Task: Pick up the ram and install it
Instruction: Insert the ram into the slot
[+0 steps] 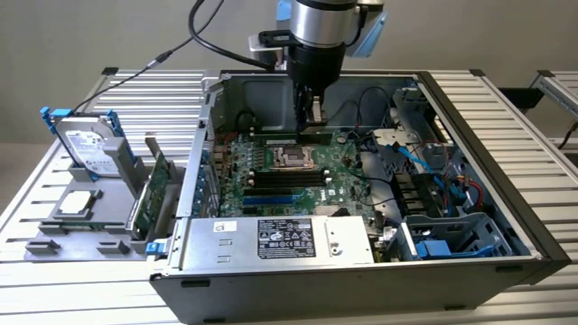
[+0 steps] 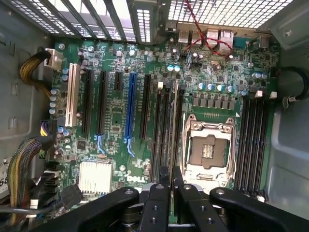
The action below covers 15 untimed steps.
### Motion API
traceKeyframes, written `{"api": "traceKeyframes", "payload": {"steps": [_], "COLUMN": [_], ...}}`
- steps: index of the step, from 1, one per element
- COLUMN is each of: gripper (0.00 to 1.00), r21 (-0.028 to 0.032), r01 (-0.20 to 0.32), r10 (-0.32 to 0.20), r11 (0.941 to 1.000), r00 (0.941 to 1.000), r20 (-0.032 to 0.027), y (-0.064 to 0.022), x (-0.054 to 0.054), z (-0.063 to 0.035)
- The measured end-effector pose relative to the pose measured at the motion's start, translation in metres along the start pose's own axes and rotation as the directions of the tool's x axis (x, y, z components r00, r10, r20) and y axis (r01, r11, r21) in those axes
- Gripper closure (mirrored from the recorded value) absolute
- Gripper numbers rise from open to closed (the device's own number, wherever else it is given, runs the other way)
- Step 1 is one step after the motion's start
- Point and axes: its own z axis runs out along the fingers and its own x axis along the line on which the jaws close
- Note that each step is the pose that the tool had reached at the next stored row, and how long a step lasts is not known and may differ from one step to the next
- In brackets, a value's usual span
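a: what's the gripper (image 1: 313, 122) doing?
b: its two black fingers (image 2: 157, 203) are drawn nearly together, pinching the top edge of the ram (image 1: 284, 139). in the wrist view the gripper (image 2: 171, 175) shows the ram (image 2: 174, 125) edge-on, a thin pale line running away from the fingertips
a: and where does the ram sit?
b: inside the open computer case (image 1: 316, 298), standing on its long edge low over the motherboard (image 1: 348, 179). it lines up with the memory slots on the near side of the cpu socket (image 1: 294, 157), as the exterior view looks. it's still above them, not pushed home in a slot
a: what's around it?
b: on the socket's near side there's a bank of empty black memory slots (image 1: 289, 178), and nearer still the silver power supply (image 1: 280, 238). outside the case, on the exterior view's left, a tall green expansion card (image 1: 153, 189) and a hard drive (image 1: 91, 145) stand in a grey holder (image 1: 81, 230) on the slatted table (image 1: 515, 101)
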Motion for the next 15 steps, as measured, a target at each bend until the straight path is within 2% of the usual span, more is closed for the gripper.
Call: {"api": "traceKeyframes", "payload": {"steps": [15], "gripper": [0.87], "r21": [0.0001], "r01": [0.001], "r10": [-0.001], "r11": [1.0000], "r00": [1.0000], "r20": [0.0000], "y": [-0.0012], "x": [0.001], "z": [0.0274]}}
